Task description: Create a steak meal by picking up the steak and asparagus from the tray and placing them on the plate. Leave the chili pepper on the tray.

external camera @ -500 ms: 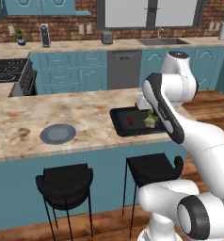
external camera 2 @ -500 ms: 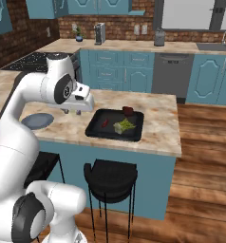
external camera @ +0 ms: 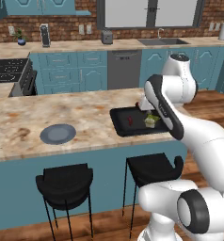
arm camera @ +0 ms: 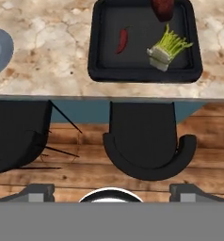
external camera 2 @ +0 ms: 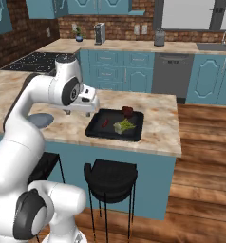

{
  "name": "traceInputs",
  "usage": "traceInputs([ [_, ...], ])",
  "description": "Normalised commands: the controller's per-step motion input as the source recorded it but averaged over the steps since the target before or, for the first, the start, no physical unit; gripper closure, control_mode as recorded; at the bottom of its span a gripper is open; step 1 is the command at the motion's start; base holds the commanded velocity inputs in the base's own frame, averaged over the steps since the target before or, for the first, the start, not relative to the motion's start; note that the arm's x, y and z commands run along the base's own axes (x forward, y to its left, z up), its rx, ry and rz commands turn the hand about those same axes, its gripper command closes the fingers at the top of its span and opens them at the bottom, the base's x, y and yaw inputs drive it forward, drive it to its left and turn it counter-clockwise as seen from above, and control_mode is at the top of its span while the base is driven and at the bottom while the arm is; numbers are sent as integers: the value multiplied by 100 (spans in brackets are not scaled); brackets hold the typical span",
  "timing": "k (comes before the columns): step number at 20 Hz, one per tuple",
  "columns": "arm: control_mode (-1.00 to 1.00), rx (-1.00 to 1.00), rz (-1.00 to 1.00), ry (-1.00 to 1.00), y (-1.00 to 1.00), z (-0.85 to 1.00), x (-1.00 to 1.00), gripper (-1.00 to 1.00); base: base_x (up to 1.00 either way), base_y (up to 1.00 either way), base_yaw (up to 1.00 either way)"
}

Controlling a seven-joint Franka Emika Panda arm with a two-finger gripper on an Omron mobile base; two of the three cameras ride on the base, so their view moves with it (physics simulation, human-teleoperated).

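lying asparagus (arm camera: 167, 48) angled across tray (arm camera: 99, 56)

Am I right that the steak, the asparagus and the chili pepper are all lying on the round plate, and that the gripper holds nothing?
Not quite: the steak, the asparagus and the chili pepper all lie on the black tray, as the right base view shows. The plate is bare. The gripper does hold nothing.
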Motion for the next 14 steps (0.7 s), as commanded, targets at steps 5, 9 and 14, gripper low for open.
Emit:
traceInputs([
  [5, -100, 2, -3, 0, -41, -46, 6, -100, 0, 0, 0],
  [9, -100, 19, -19, 0, -49, -32, 24, -100, 0, 0, 0],
  [14, -100, 18, -21, 0, -39, -15, 31, -100, 0, 0, 0],
])
